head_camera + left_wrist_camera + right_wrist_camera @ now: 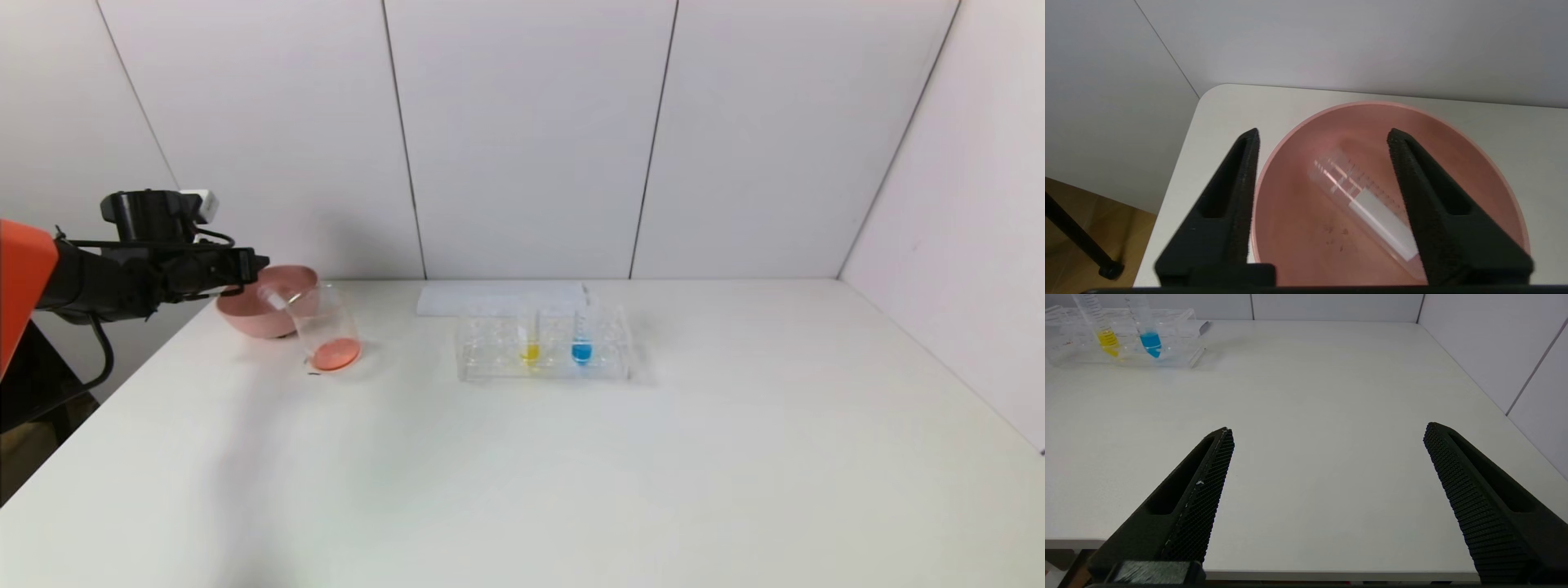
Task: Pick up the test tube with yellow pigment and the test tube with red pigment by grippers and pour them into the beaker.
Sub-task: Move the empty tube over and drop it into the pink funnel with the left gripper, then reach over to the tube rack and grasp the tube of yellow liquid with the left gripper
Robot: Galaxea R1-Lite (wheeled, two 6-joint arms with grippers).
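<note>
The beaker (330, 328) stands on the white table with red-orange liquid in its bottom. A clear tube (1367, 204) with a white label and no coloured liquid showing is tilted and blurred above the pink bowl (1290, 228); in the head view this tube (273, 299) shows just below my left fingertips. My left gripper (1323, 134) is open above the bowl, and I cannot tell whether its finger (1437, 212) touches the tube. The test tube with yellow pigment (531, 336) stands in the clear rack (490, 363). My right gripper (1327, 430) is open and empty over the table's near edge.
A tube with blue liquid (581, 336) stands in the rack beside the yellow one; both also show in the right wrist view, yellow (1106, 335) and blue (1149, 339). The pink bowl (253, 320) sits just behind the beaker. A flat white sheet (457, 298) lies behind the rack.
</note>
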